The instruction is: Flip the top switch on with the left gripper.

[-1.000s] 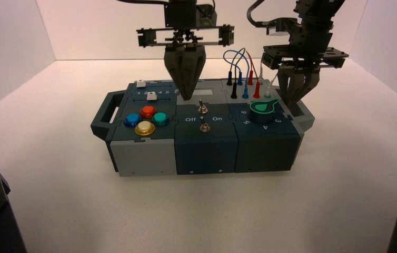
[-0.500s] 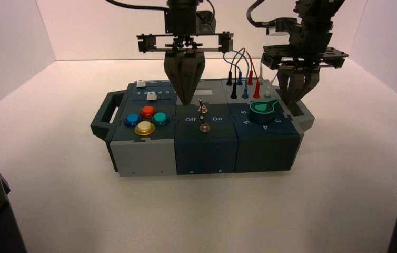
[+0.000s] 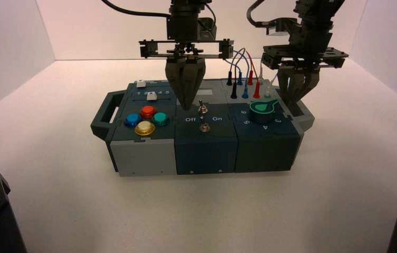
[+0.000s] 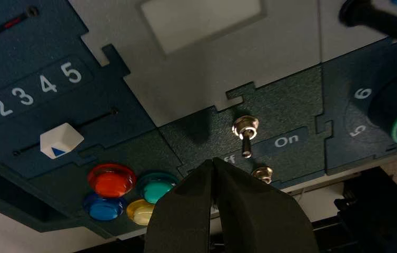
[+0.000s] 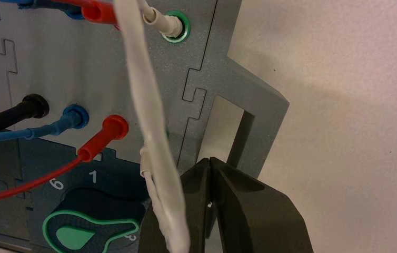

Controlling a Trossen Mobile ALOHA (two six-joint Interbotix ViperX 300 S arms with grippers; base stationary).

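The top switch [image 3: 201, 107] is a tiny silver toggle on the box's dark middle panel, the farther of two alike. In the left wrist view its lever [image 4: 245, 137] hangs between the "Off" and "On" lettering, its tip pointing toward the second switch [image 4: 262, 173]. My left gripper [image 3: 187, 107] is shut into a pointed wedge, its tip just left of the top switch above the "Off" label; it also shows in the left wrist view [image 4: 213, 160]. No touch with the lever shows. My right gripper [image 3: 293, 101] is shut, idle over the box's right rear corner.
Red, blue, teal and yellow buttons [image 3: 145, 119] sit at the box's left. A white slider [image 4: 61, 140] sits under numbers 1 to 5. A green-and-black knob [image 3: 263, 109] and plugged wires [image 3: 245, 79] fill the right side. A white wire [image 5: 149, 105] hangs beside my right gripper.
My left gripper has come down and slightly right, its tip now closer to the top switch. The right arm has not moved.
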